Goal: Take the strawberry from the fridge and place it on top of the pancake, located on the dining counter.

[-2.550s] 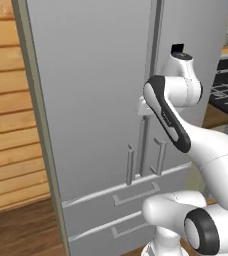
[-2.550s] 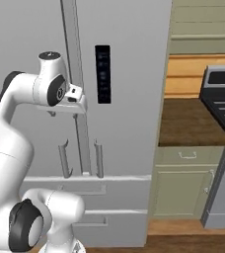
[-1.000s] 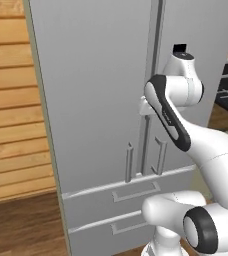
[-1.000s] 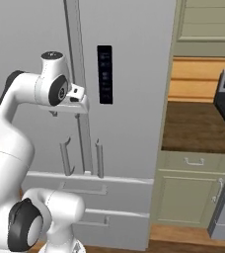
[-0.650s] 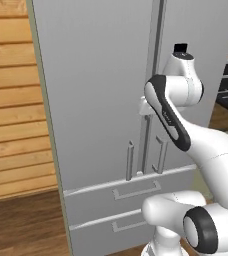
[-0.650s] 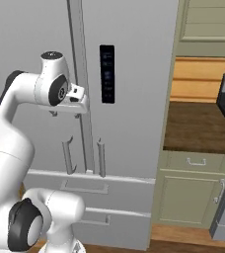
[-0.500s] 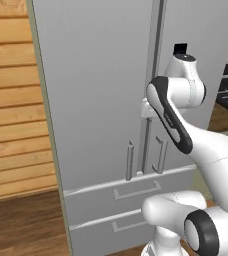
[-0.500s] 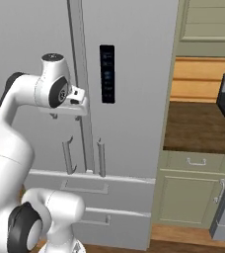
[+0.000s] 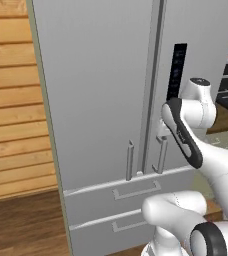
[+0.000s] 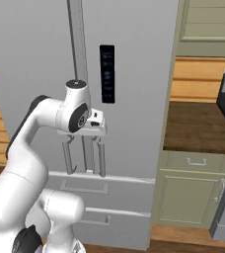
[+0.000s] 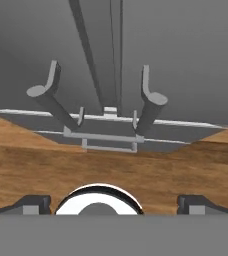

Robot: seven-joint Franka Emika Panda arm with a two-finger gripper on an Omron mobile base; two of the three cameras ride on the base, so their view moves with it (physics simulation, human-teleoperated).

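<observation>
The fridge (image 9: 101, 90) filled the middle of the frame with both doors closed. The claw (image 11: 111, 202) hung close before the two bar handles (image 11: 146, 102), its fingertips (image 11: 33, 204) spread wide apart and holding nothing.
</observation>
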